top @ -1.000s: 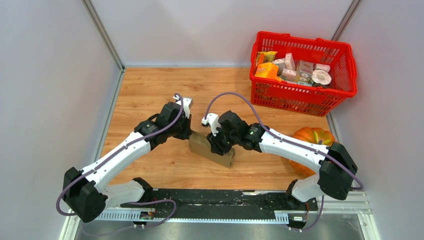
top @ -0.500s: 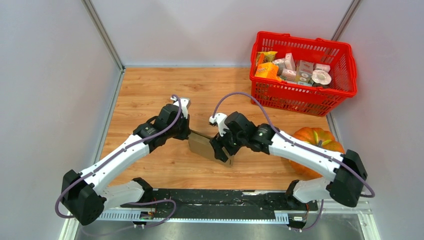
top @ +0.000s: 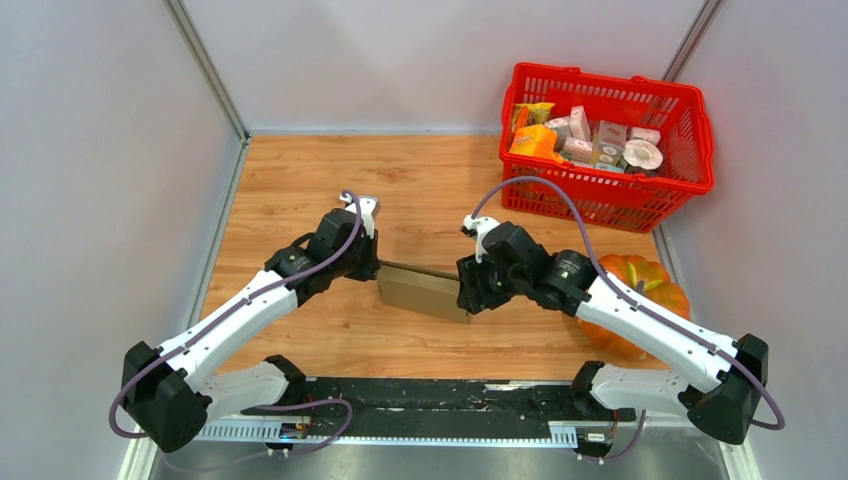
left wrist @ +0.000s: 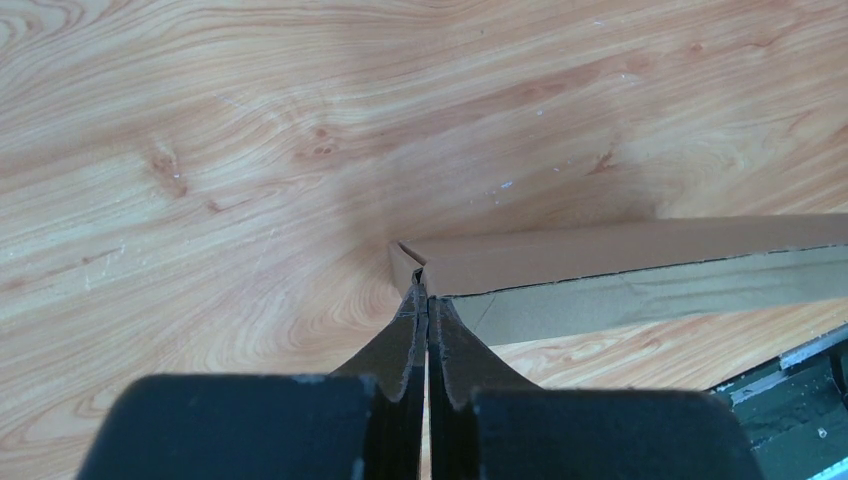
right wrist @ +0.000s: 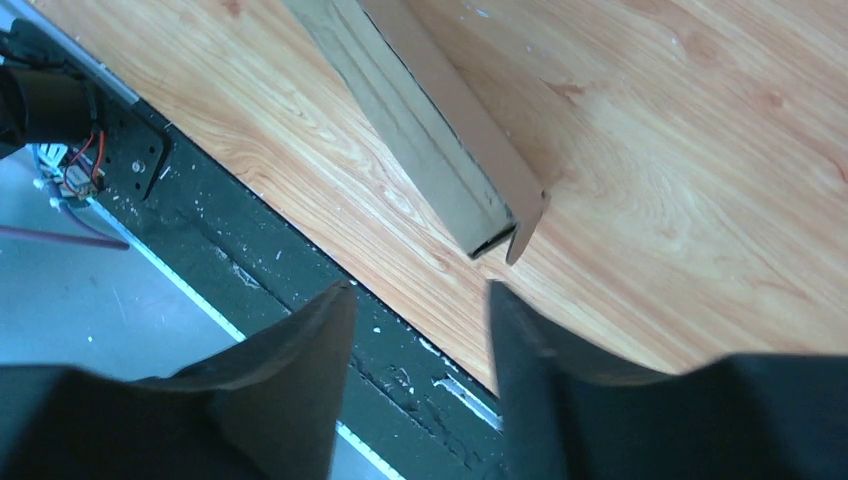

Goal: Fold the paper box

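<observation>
The paper box (top: 425,292) is a flat brown cardboard box at the middle of the wooden table, held tilted off the surface. My left gripper (top: 376,268) is shut on its left corner; in the left wrist view the fingertips (left wrist: 423,300) pinch the corner and the box (left wrist: 620,265) runs off to the right. My right gripper (top: 468,296) is open and empty just beyond the box's right end. In the right wrist view the box's open end (right wrist: 420,120) lies ahead of the spread fingers (right wrist: 420,290), not touching them.
A red basket (top: 700,150) full of small printed packages stands at the back right. An orange pumpkin (top: 630,275) sits at the right, behind my right arm. A black rail (top: 430,400) runs along the near table edge. Grey walls close in both sides.
My right gripper has come off the box's right end and drawn back to the right. The left gripper has kept its hold on the left corner.
</observation>
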Action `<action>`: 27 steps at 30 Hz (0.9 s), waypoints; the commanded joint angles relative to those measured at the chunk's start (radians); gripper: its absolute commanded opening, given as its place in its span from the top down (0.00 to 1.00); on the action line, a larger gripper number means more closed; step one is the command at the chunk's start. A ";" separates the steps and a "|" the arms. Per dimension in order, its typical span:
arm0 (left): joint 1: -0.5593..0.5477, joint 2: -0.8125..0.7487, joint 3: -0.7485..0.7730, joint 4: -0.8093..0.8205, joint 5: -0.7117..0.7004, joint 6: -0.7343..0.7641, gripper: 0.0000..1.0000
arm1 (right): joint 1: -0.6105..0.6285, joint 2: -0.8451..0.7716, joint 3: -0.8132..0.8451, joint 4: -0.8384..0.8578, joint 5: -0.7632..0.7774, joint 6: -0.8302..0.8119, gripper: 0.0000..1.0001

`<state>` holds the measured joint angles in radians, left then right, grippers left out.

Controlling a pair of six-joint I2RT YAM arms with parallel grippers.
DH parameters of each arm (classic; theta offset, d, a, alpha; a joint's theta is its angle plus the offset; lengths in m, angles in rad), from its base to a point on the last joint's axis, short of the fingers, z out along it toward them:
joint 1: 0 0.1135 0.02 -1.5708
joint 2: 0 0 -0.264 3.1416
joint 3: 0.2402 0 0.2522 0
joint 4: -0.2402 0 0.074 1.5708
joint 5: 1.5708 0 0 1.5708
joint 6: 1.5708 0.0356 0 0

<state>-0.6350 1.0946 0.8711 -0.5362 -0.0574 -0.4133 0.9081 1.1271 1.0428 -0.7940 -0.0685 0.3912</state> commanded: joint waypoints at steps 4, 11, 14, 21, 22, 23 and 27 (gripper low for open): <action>-0.008 0.011 -0.006 -0.088 0.013 -0.005 1.00 | -0.011 -0.010 0.023 -0.028 0.130 0.026 0.57; -0.014 0.013 0.002 -0.099 0.011 -0.004 1.00 | -0.063 0.022 0.034 -0.002 0.173 -0.029 0.58; -0.017 0.010 0.005 -0.103 0.010 -0.004 1.00 | -0.080 0.039 0.034 0.029 0.116 -0.022 0.68; -0.022 0.008 0.012 -0.107 0.014 -0.005 1.00 | -0.078 0.079 0.036 0.059 0.084 -0.006 0.75; -0.022 0.008 0.012 -0.107 0.014 -0.005 1.00 | -0.080 0.082 0.036 0.059 0.084 -0.005 0.76; -0.022 0.008 0.012 -0.107 0.016 -0.005 1.00 | -0.080 0.083 0.037 0.062 0.084 -0.002 0.76; -0.023 0.008 0.009 -0.108 0.013 -0.005 1.00 | -0.080 0.083 0.045 0.067 0.084 0.006 0.79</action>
<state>-0.6495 1.0946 0.8749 -0.5472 -0.0536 -0.4152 0.8288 1.2140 1.0431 -0.7780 0.0242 0.3843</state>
